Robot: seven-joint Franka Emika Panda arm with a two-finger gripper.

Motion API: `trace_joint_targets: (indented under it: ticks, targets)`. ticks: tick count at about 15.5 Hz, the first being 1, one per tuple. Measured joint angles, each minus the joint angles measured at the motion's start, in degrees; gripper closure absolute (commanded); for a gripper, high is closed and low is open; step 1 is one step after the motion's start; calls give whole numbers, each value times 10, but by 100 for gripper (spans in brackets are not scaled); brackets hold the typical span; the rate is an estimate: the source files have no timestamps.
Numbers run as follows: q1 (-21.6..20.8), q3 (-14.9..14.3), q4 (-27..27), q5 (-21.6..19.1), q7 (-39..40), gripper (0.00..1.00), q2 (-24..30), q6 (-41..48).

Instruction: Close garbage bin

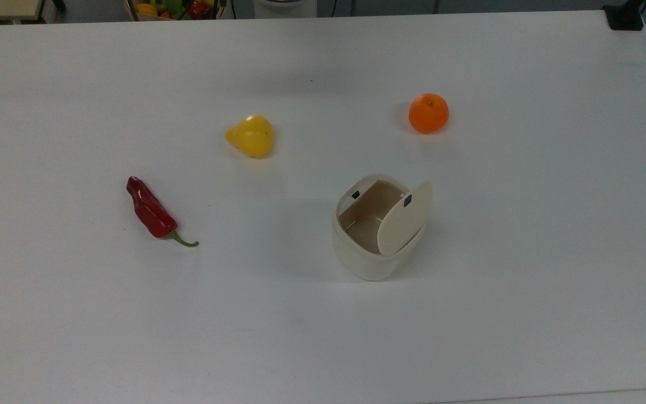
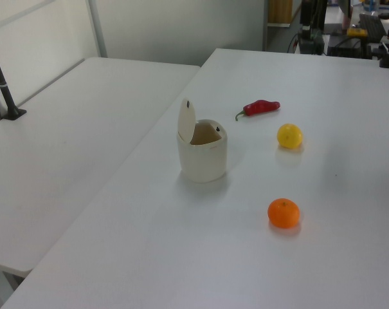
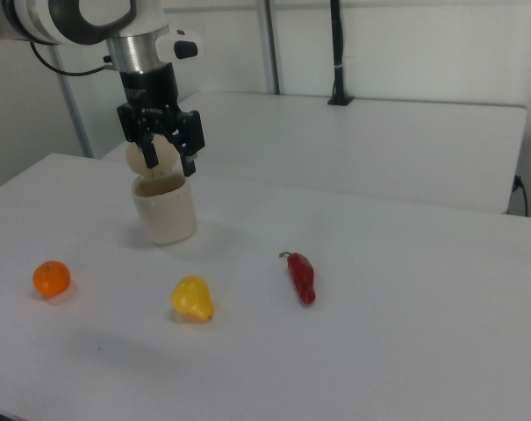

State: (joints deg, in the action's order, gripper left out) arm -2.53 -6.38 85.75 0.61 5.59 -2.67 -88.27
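Note:
The cream-beige garbage bin (image 1: 365,261) stands right of the table's middle in the top view, with its flat lid (image 1: 405,220) swung up and leaning over the rim, so the inside shows. A small black square mark sits on the lid. In the left view the bin (image 2: 202,161) has its lid (image 2: 186,118) standing upright on the left view's left side. In the right view my gripper (image 3: 162,156) hangs open in front of the top of the bin (image 3: 165,215), overlapping the raised lid; whether it touches the lid I cannot tell.
An orange (image 1: 428,113) lies behind the bin in the top view, a yellow pear-shaped fruit (image 1: 251,136) to the top view's left of it, and a red chili pepper (image 1: 150,213) further left. A second white table (image 2: 65,148) adjoins in the left view.

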Motion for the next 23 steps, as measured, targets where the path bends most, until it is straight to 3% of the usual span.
trace_joint_targets:
  ticks: [15,23]
  targets:
    - [-2,2,0,1,11,100,-10,-3]
    - [-49,6,-11,-1,10,100,-29,-138]
